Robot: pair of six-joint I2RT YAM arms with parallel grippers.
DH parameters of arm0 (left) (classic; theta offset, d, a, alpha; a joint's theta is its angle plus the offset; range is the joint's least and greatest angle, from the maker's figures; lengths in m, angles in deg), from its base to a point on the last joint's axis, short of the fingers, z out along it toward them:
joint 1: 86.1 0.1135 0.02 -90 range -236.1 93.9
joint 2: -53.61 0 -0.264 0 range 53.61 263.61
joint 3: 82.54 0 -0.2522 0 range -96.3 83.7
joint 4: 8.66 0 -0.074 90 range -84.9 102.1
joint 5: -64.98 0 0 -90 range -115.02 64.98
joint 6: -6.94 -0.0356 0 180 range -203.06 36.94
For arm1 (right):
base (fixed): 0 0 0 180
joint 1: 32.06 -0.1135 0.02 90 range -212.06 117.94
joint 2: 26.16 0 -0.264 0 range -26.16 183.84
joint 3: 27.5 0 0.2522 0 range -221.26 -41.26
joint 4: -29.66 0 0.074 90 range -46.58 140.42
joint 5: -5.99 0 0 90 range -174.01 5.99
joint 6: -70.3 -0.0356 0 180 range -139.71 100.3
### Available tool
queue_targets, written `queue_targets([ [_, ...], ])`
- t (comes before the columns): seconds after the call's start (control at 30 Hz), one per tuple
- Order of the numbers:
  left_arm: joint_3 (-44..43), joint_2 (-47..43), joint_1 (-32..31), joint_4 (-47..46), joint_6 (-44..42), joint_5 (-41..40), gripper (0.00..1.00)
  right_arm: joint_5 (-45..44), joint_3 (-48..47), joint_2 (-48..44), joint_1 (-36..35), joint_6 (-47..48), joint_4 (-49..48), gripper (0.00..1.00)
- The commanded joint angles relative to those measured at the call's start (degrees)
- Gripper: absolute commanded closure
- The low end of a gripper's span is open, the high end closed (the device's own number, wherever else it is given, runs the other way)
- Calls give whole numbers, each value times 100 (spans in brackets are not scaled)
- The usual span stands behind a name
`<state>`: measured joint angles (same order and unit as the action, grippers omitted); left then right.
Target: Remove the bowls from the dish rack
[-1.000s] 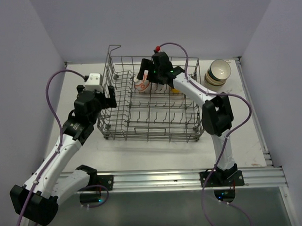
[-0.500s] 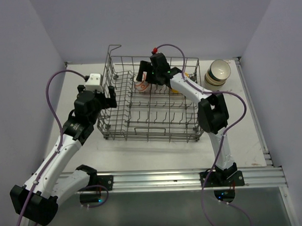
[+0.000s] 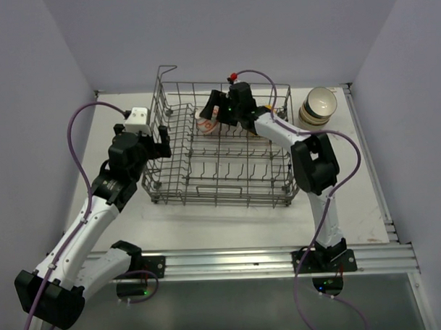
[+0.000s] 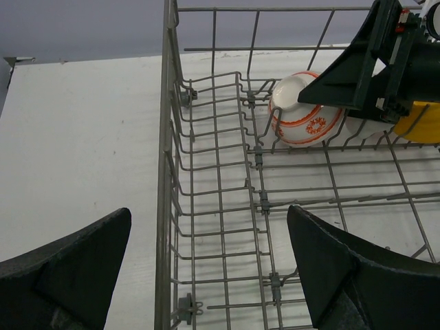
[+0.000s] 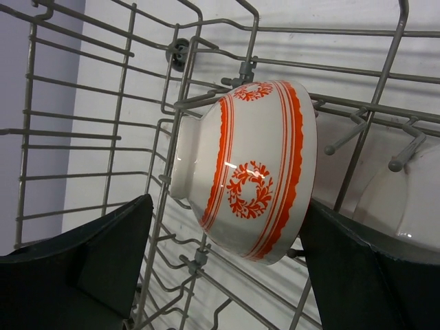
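Two fingers of your right gripper [image 5: 227, 203] stand spread around the red-patterned bowl [image 5: 247, 168], tipped on its side in the dish rack [image 4: 165, 172], ready to pinch it. Your left gripper [image 4: 207, 213] hangs spread wide.

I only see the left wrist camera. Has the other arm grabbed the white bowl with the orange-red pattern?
Observer: Not gripped. The right wrist view shows the right end effector open, one finger on each side of the white ceramic bowl with orange-red pattern, with a gap by its foot.
Operator: Are any bowls out already?
Observer: Yes. The top view shows a stack of cream round bowls on the white table, right of the grey wire dish rack.
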<state>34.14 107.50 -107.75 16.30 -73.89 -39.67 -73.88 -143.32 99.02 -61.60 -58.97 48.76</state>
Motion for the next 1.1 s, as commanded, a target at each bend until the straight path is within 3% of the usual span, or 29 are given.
queue_targets([
  [0.0,17,-1,38,-215,-117,50,0,472,230,-372,-8,-238,-1043,12],
  [0.53,8,25,38,-206,-126,51,0,1483,1100,-390,238,-1118,-3293,24],
  [0.8,17,52,38,-189,-126,77,0,1870,1057,-267,247,-1171,-3558,35],
  [1.07,8,60,38,-189,-135,94,0,2221,1057,-188,291,-1250,-3892,38],
])
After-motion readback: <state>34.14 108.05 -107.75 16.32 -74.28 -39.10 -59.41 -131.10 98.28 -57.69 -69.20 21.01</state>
